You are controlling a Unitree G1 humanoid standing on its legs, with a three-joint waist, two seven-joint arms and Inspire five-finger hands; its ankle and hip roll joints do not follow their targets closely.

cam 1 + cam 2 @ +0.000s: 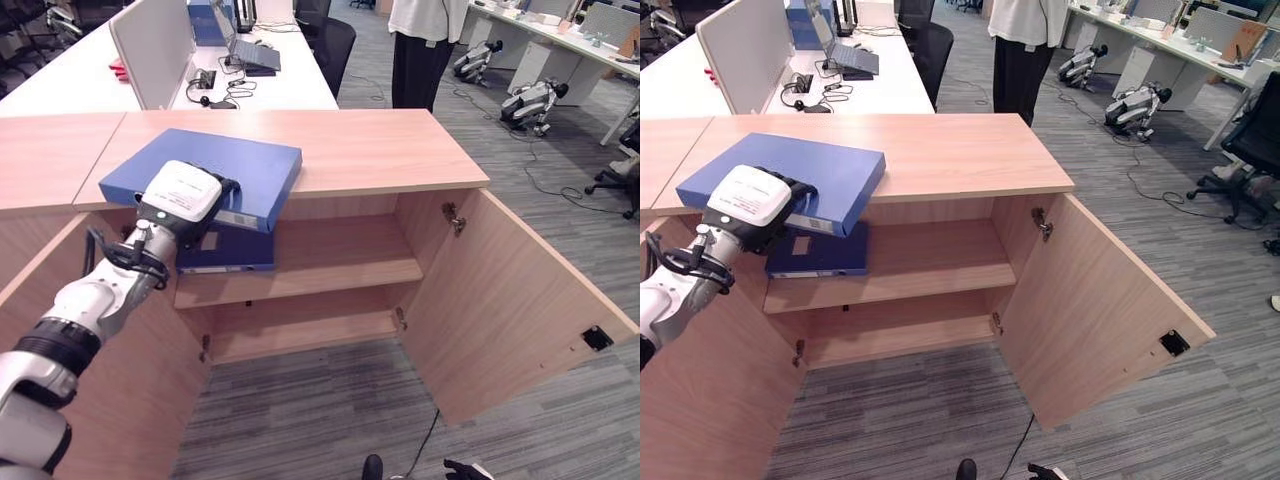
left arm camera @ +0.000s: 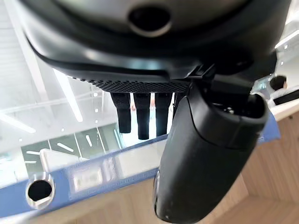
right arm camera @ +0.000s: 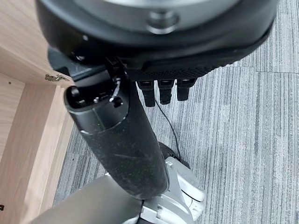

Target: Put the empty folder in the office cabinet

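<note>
Lying flat on the cabinet top [image 1: 380, 150] at its front edge, the blue folder [image 1: 225, 170] sticks out over the open cabinet. The left hand [image 1: 180, 205] is about to grip it, fingers [image 2: 142, 119] and thumb still open round its spine. Another blue folder [image 1: 225, 250] sits on the upper shelf [image 1: 340, 262] below, and the right hand [image 3: 140, 116] hangs over the floor with straight fingers.

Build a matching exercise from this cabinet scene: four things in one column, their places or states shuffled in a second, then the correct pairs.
Things:
1. blue folder
2. dark blue binder
3. cabinet door
4. left hand

Places or states:
A. swung wide open
B. lying on the upper shelf inside
C. on the cabinet top, overhanging its front edge
D. open around the folder's front edge, about to grasp

Pairs: 1-C, 2-B, 3-A, 4-D
</note>
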